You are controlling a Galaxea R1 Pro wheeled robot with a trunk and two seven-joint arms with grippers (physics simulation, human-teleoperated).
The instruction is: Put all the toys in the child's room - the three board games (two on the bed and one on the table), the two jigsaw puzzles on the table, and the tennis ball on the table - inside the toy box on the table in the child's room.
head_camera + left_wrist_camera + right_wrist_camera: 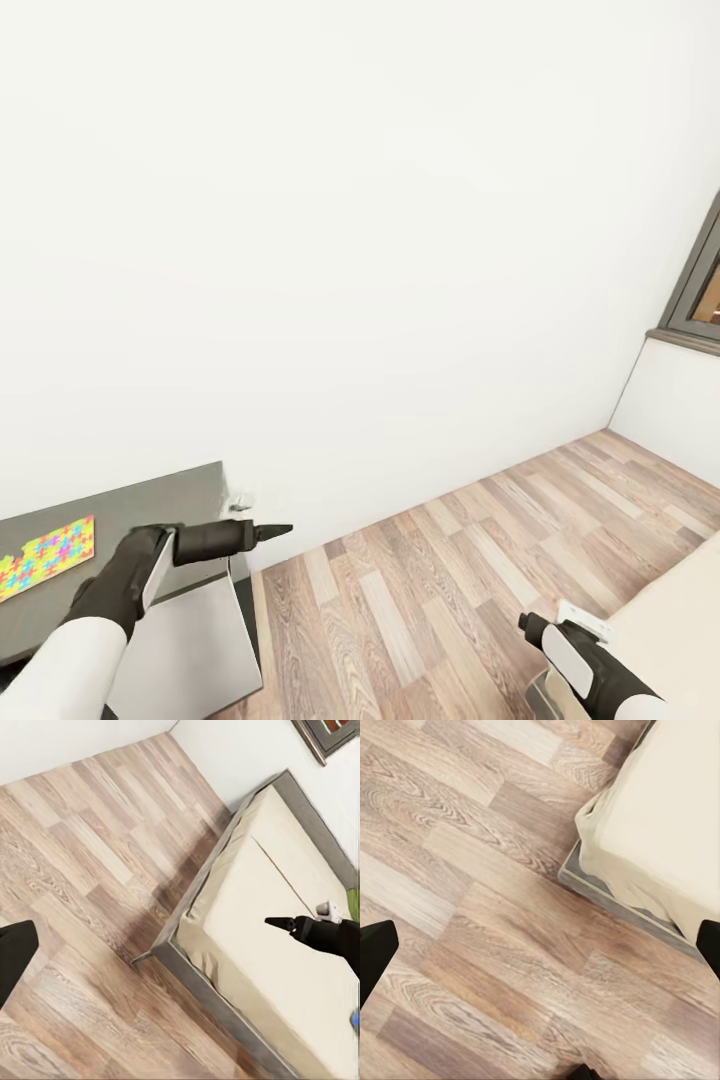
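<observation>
Head camera looks forward and down at wall [350, 250], floor [450, 570] and counter [150, 495] corner; both wrist cameras face down from above, sharing floor and the bed [292, 960] corner.

Open floor [440, 590] between table [150, 500] and bed [670, 600].

Looking down my right wrist camera, I see wood-plank floor [487, 907] and the bed [660, 817] corner: beige mattress over a thin grey frame.
</observation>
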